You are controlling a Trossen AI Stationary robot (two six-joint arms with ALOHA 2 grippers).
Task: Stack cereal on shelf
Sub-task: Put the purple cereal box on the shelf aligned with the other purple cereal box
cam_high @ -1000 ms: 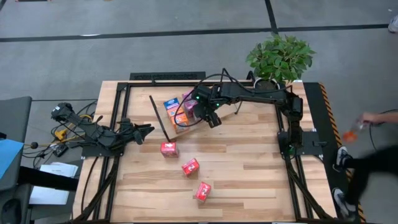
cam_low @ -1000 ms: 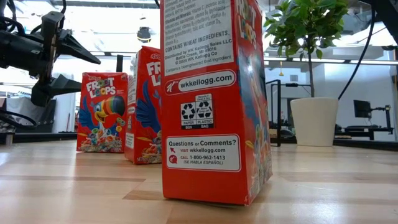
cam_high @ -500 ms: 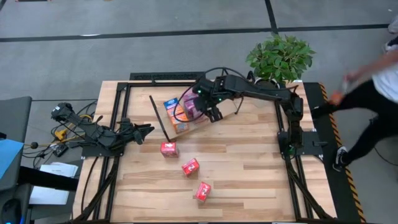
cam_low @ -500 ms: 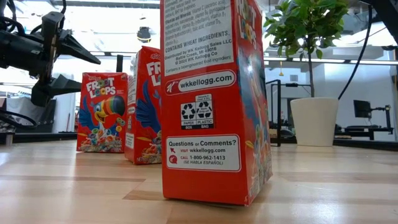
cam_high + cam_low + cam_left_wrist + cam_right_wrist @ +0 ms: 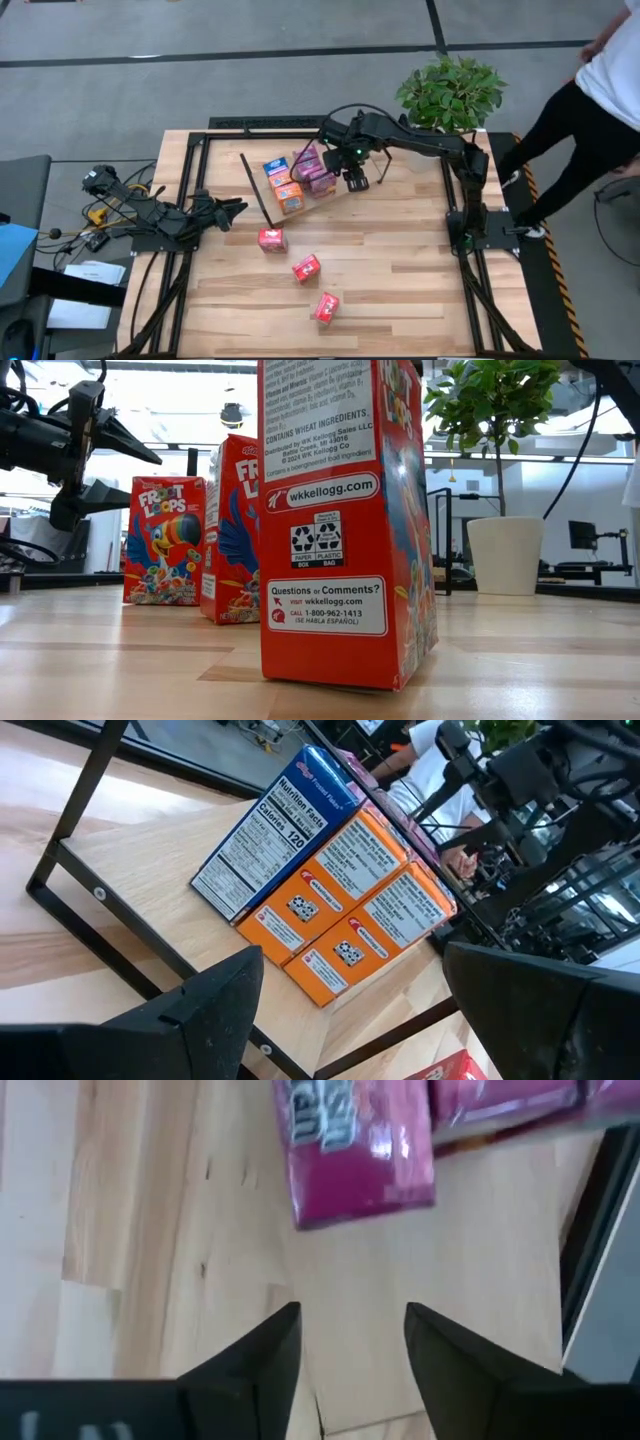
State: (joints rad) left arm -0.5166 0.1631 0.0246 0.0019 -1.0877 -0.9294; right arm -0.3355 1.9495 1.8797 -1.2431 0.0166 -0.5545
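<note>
The shelf [image 5: 300,203], a tilted plywood board with black rod ends, stands at the table's far middle. A blue cereal box [image 5: 276,167], orange boxes [image 5: 290,195] and pink boxes [image 5: 315,172] lie on it. Three red cereal boxes [image 5: 272,238] [image 5: 306,268] [image 5: 326,307] stand upright on the tabletop nearer the front. My right gripper [image 5: 356,181] hangs over the shelf's right end, pointing down, open and empty [image 5: 350,1330], with a pink box [image 5: 355,1150] ahead of it. My left gripper [image 5: 236,209] waits open at the table's left, level, facing the shelf [image 5: 120,890].
A potted plant [image 5: 450,95] stands at the table's far right corner. A person [image 5: 600,90] stands beside the right edge. The shelf's black rod [image 5: 256,190] slants toward the left arm. Bare tabletop [image 5: 400,270] lies at the near right.
My right gripper has moved from above the shelf's boxes toward the table's right edge, so the pink boxes now show uncovered on the shelf. The person beside the right edge has walked farther along it.
</note>
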